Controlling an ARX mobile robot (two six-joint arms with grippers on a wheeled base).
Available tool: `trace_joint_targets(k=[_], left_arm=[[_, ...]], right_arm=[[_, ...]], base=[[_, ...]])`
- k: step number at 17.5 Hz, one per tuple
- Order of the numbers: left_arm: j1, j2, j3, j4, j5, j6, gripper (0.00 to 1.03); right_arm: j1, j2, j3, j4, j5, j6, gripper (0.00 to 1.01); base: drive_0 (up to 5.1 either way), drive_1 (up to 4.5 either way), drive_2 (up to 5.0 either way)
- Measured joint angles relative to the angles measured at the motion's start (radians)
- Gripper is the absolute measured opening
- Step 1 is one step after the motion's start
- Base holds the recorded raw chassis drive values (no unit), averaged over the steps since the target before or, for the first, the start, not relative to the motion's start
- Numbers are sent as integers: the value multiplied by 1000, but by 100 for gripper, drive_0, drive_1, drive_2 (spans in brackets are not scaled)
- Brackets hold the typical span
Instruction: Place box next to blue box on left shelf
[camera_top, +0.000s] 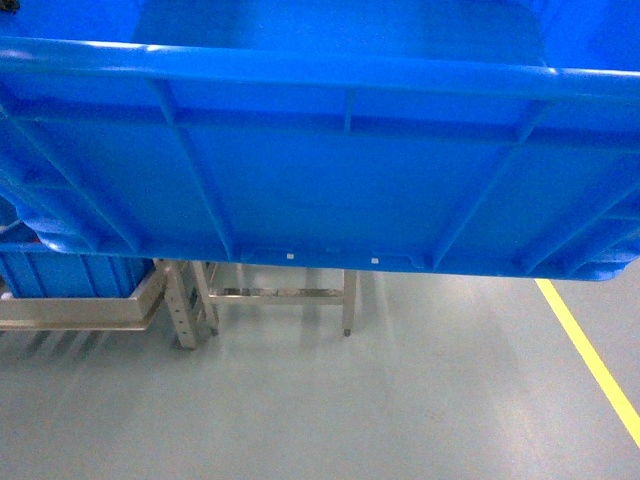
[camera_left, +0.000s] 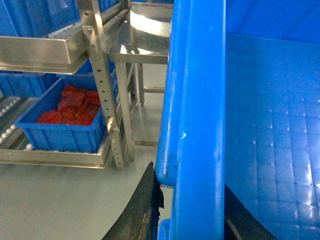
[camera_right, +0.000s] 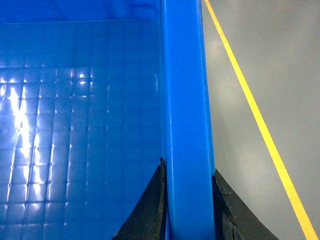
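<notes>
The box (camera_top: 330, 170), a large bright blue open-top crate, hangs in the air and fills the upper head view; its ribbed wall faces me. My left gripper (camera_left: 192, 200) is shut on the box's left rim (camera_left: 197, 100), one dark finger on each side. My right gripper (camera_right: 188, 170) is shut the same way on the right rim (camera_right: 185, 100). The left shelf (camera_left: 35, 50), a grey steel rack with white rollers (camera_left: 10, 132), stands to the left. On its lower level sits a blue box (camera_left: 65, 132) holding red parts. Neither gripper shows in the head view.
More blue crates (camera_left: 30, 17) sit on the rack's upper level. A steel table (camera_left: 145, 47) stands just past the rack's perforated upright (camera_left: 107, 100). A yellow line (camera_top: 590, 360) runs along the grey floor on the right. The held box hides everything ahead at shelf height.
</notes>
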Motion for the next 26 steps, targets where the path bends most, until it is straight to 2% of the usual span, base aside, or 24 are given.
trace_joint_targets(k=[7,26], left_arm=[[0,0,0,-7,-2,-2,16],[1,0,0,-5,-2,-3,16]], right_arm=[[0,0,0,-2,-3,0,17],[0,-2,0,2,-3,-1,17]], base=[[-477,142,353],[-494,246,246]])
